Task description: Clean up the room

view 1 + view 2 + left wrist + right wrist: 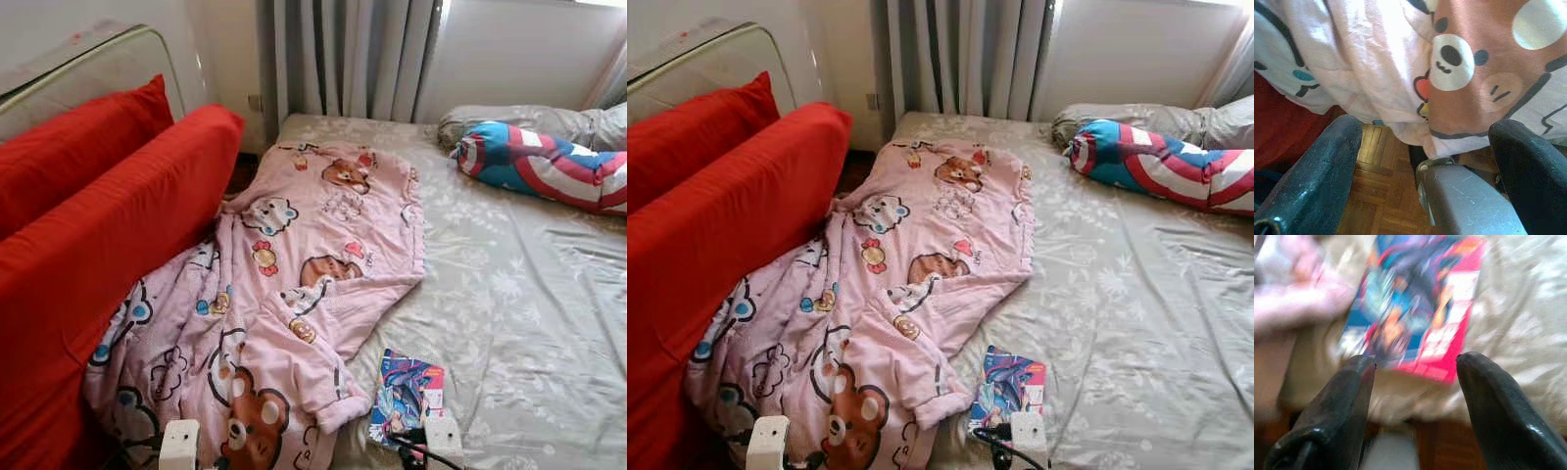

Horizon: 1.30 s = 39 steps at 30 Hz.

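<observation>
A pink cartoon-bear blanket (pixel 284 294) lies crumpled across the left half of the bed, its corner hanging over the front edge. A colourful comic book (pixel 407 397) rests flat on the sheet near the front edge. My right gripper (pixel 1415 364) is open just short of the book (pixel 1415 303), its fingers apart and holding nothing. My left gripper (pixel 1425 129) is open over the blanket's hanging edge (pixel 1449 73), above wooden floor. Both wrists (pixel 179 446) (pixel 443 439) show at the bottom of the eye views.
Two red cushions (pixel 98 235) lean along the bed's left side against a headboard. A red, white and blue bolster (pixel 544 166) lies at the far right by grey pillows. Grey floral sheet (pixel 519 294) covers the bed. Curtains hang behind.
</observation>
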Motion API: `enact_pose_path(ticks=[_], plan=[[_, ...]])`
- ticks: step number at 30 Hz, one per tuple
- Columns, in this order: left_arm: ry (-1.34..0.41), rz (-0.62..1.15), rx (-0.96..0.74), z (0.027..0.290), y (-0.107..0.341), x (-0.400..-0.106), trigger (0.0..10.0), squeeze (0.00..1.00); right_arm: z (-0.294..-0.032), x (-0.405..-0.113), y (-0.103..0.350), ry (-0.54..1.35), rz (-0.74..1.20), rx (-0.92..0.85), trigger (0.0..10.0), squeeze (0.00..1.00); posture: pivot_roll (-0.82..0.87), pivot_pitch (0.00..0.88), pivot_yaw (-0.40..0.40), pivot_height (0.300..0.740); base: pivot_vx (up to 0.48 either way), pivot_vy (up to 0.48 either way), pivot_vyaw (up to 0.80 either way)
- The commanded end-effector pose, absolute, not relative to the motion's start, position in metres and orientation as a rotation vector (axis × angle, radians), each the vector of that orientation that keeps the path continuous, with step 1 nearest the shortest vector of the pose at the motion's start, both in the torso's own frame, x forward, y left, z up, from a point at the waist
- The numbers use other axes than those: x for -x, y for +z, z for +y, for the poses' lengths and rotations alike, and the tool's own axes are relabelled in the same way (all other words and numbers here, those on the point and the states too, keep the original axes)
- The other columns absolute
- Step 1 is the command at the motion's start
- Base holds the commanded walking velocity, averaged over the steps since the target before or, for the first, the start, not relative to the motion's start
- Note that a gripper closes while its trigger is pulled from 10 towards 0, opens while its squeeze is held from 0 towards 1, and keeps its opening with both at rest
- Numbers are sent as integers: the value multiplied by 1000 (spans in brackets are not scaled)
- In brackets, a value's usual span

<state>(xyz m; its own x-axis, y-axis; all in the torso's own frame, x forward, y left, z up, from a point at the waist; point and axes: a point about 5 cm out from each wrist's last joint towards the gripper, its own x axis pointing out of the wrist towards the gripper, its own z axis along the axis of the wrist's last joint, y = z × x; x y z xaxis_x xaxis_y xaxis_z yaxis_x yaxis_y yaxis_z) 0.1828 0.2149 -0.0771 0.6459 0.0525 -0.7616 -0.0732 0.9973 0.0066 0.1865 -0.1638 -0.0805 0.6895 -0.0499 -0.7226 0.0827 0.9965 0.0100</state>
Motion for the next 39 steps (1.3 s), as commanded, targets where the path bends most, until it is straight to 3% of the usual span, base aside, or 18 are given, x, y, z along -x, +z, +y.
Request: enact_pose_path(ticks=[1,8,15,19,23,25,39], plan=[[76,870,26,214,-79,-180,10000,0,-177,-218,-60,-125,669,-40,10000,0,-10,35,-21,740,0,0,0],[83,840,33,213,-78,-180,10000,0,-190,-255,-23,-129,394,-67,10000,0,-23,37,-28,740,0,0,0],[110,723,75,213,-72,-185,10000,0,-191,-259,-9,-93,264,-59,10000,0,-38,44,-34,740,0,0,0],[42,613,19,210,-63,-191,10000,0,-185,-255,-6,-58,220,-61,10000,0,-32,43,-39,740,0,0,0],[11,352,-65,200,-21,-247,10000,0,-178,-252,-7,-44,208,-63,10000,0,-38,37,-36,740,0,0,0],[-5,109,-54,197,21,-271,10000,0,-174,-251,-5,-32,185,-71,10000,0,-36,33,-37,740,0,0,0],[-20,3,-15,202,32,-238,10000,0,-173,-244,2,-1,141,-63,10000,0,-25,0,-55,740,0,0,0]])
